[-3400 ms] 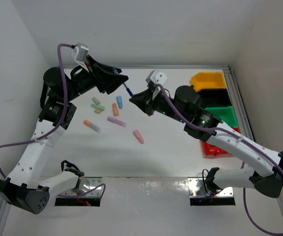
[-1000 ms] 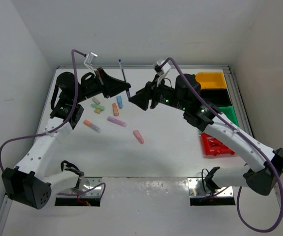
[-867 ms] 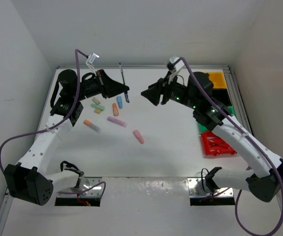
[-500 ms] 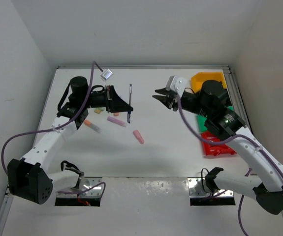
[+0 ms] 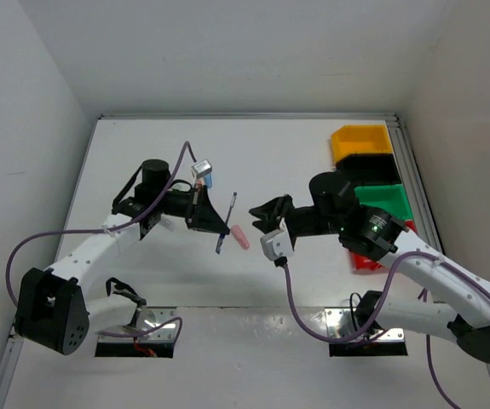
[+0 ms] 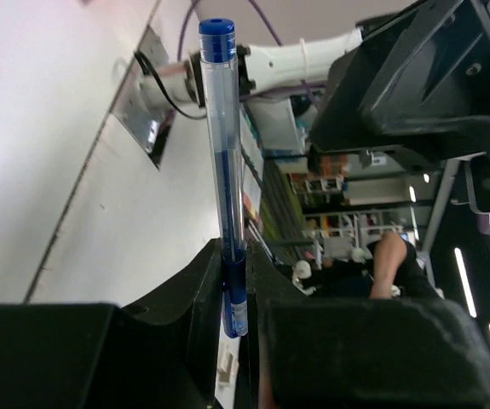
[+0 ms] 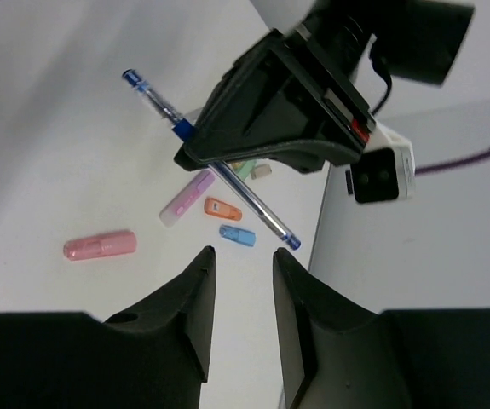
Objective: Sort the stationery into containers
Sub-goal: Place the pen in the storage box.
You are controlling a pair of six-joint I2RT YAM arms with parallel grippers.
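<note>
the blue pen is being clamped by the left gripper, slanting crosswise just ahead of the right gripper, whose jaws are standing apart, empty.

L hand gripping blue pen, R hand close opposite, pink marker beside pen

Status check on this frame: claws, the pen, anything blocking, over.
Left claw shut on blue pen, held off the table. Right claw open, facing the pen, not touching. Nothing between them; pink marker lies on table nearby.
</note>
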